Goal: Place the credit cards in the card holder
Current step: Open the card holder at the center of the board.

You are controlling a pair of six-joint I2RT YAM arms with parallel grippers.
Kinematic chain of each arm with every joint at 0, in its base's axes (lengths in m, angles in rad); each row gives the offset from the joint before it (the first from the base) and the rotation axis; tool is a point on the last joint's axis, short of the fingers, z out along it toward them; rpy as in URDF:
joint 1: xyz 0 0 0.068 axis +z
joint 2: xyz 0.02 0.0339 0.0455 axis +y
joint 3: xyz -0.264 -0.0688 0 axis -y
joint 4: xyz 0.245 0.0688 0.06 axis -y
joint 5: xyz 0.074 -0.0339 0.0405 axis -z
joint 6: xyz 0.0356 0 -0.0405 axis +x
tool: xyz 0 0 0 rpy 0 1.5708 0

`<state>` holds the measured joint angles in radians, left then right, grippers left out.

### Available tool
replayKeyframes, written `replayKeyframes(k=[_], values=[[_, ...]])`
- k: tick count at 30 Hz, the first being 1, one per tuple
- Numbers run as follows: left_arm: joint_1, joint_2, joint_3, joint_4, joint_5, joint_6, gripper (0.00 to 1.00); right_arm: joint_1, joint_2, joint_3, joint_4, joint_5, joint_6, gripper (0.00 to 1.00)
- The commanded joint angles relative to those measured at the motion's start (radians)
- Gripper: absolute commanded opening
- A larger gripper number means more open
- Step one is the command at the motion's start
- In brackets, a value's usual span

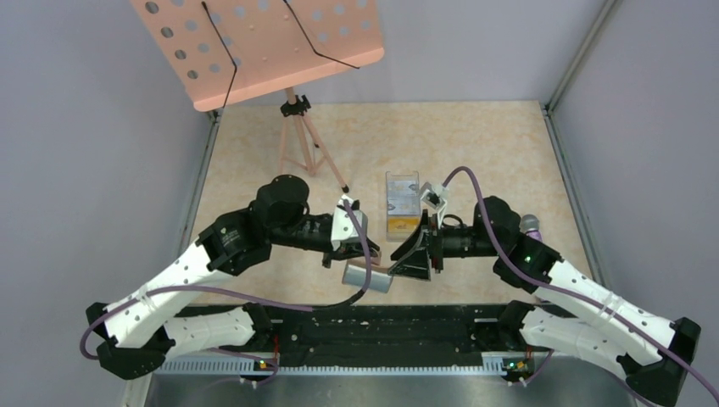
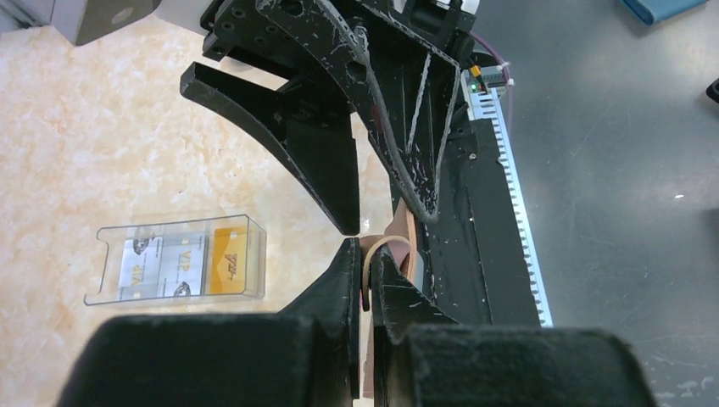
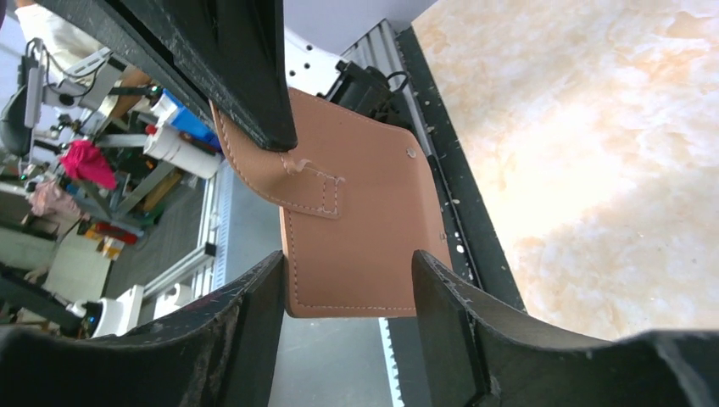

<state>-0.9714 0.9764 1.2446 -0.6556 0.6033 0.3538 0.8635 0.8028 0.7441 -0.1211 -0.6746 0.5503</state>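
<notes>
left claw (image 2: 365, 253) was clenched on holder (image 3: 356, 246) edge; right claw (image 3: 348, 261) was released, jaws either side of holder. it should pinch only the flap (image 3: 314, 193), slowly, no twisting.

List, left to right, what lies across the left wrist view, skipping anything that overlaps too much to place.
clear box with the credit cards inside → card holder → toothed rail → grey floor
</notes>
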Motion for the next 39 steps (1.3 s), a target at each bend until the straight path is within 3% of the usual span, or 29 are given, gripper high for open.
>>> replayKeyframes(k=[1, 10, 19, 27, 39], values=[[-0.001, 0.023, 0.003, 0.106, 0.002, -0.081, 0.0, 0.013, -0.018, 0.013, -0.023, 0.111, -0.008, 0.55], [-0.001, 0.068, 0.002, 0.183, -0.036, -0.215, 0.0, 0.027, -0.036, 0.011, -0.098, 0.204, -0.041, 0.6], [-0.001, 0.091, -0.021, 0.261, -0.057, -0.345, 0.0, 0.032, -0.058, -0.01, -0.123, 0.297, -0.046, 0.55], [-0.001, 0.108, -0.019, 0.242, -0.103, -0.461, 0.0, 0.032, -0.127, 0.002, -0.159, 0.384, -0.078, 0.75], [-0.001, 0.183, 0.061, 0.158, -0.132, -0.586, 0.0, 0.031, -0.101, 0.045, -0.208, 0.333, -0.143, 0.82]])
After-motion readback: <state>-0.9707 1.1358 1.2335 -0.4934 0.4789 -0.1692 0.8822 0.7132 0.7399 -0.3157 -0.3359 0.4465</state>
